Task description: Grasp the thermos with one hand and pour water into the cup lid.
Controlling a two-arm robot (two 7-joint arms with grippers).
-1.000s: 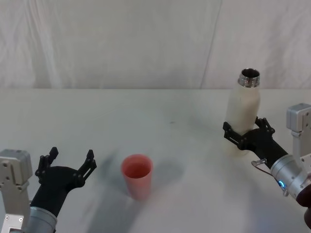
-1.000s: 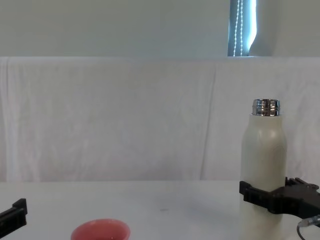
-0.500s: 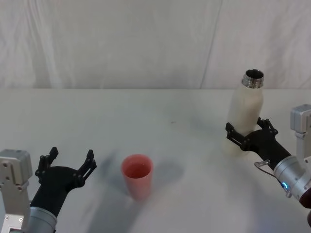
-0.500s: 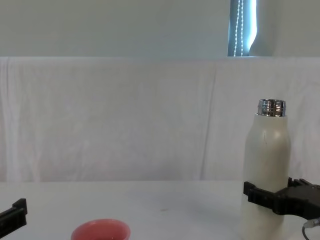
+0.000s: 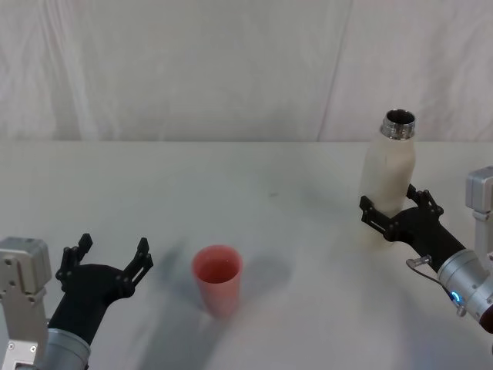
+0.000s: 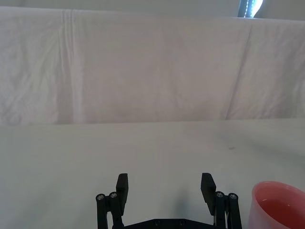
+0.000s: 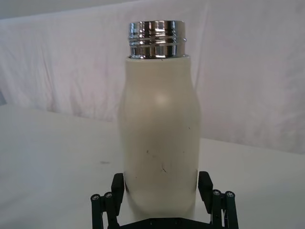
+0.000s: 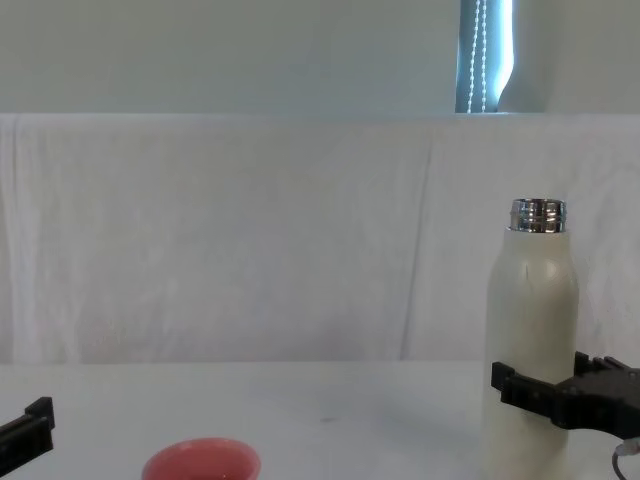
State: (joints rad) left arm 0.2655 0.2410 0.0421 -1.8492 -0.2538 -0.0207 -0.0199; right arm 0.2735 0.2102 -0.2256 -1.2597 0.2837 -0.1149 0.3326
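We record the thermos (image 5: 390, 179) upright on the right side of the white table (image 5: 269, 231), well apart from the cup lid (image 5: 217, 278), which sits nearer the robot and left of centre. The thermos is uncapped: its chrome threaded neck (image 7: 156, 39) is open at the top, and from the head view we see only a dark mouth, so we cannot tell whether it holds water. In the chest view it stands tall against the draped white backdrop (image 8: 250, 230), its base below the edge of that view.

The right gripper (image 5: 394, 212) is at the lower body of the thermos, one black finger on each side. In the right wrist view the fingers (image 7: 117, 183) lie against the bottle's flanks, the bottle seated between them; the gripper is open, not pinching the thermos. Whether the base touches the table or is just lifted, we cannot tell.

The cup lid stands upright with its mouth up. Its inside looks pale pink-red, and we see no clear water line in the head or left wrist view (image 6: 279, 205).

The left gripper (image 5: 109, 258) rests low at the near left, fingers spread wide and holding nothing, with the cup lid just beside it to the right.
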